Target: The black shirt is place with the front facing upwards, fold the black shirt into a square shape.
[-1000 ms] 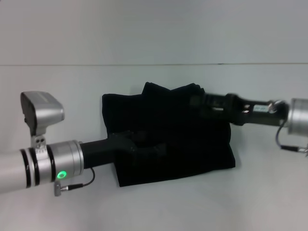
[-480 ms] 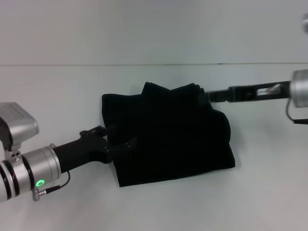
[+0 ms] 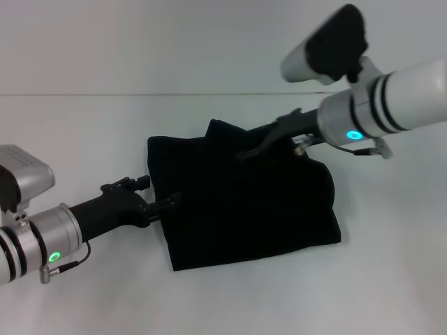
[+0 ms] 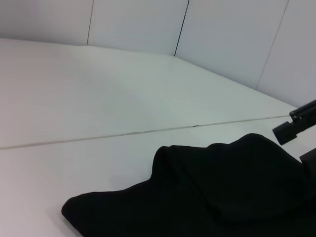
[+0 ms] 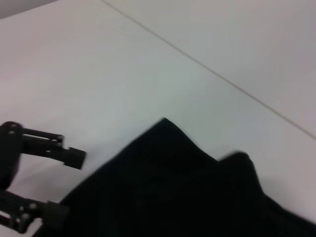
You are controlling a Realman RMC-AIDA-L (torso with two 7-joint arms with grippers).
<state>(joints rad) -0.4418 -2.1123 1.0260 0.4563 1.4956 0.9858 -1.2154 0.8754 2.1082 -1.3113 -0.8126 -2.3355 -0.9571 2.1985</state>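
lying folded, black shirt (image 3: 244, 206)

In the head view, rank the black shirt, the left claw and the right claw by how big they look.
1. black shirt, clearly largest.
2 and 3. left claw and right claw look about alike; with both dark against the shirt, I can't rank them.

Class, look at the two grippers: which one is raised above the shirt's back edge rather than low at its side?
The right gripper: it reaches in over the far edge of the black shirt, its arm angled up. The left gripper sits low at the shirt's left side.
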